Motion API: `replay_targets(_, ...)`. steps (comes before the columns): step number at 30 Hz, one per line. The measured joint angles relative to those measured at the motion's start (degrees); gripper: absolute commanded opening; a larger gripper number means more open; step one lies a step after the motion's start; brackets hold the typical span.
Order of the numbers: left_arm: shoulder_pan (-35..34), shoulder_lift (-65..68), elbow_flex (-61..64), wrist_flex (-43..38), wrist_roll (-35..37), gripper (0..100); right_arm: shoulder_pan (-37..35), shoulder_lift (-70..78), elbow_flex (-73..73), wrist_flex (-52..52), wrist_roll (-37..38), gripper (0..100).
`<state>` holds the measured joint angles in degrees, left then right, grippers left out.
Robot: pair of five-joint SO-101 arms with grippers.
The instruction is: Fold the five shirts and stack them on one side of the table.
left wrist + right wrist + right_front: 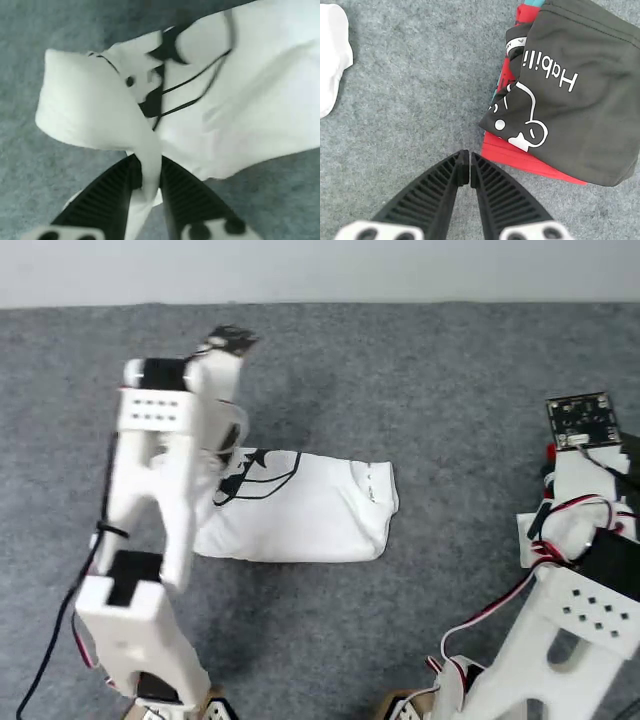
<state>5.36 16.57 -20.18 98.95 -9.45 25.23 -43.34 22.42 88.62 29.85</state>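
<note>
Jaws: L gripper (147, 172) clamped on a raised fold of white shirt (310, 510); R gripper (470, 165) closed, nothing between. White shirt soft, rough rectangle w/ black line print, mid-table. Folded stack (560, 110) just beside R gripper: dark grey shirt (585, 75) over red shirt (520, 157). L arm (160, 490) bent over shirt's end. Grey felt-like tabletop (460, 390); pale wall (320, 270).

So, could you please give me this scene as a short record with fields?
white shirt: partly folded, lying on the grey table
left gripper: fingers shut on a pinched fold of the white shirt
stack: dark grey shirt on top, red shirt beneath
right gripper: fingers shut, empty, above the table beside the stack
</note>
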Motion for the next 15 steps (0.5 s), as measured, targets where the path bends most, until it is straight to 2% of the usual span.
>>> replay_targets(10, 17.7, -2.8, 0.4, 0.0, 1.8, 1, 0.0, 0.0, 0.0, 0.0, 0.0, 1.2)
replay_targets(15, 22.2, -2.8, 0.4, -4.6, 5.0, 1, 0.0, 0.0, 0.0, 0.0, 0.0, 1.2)
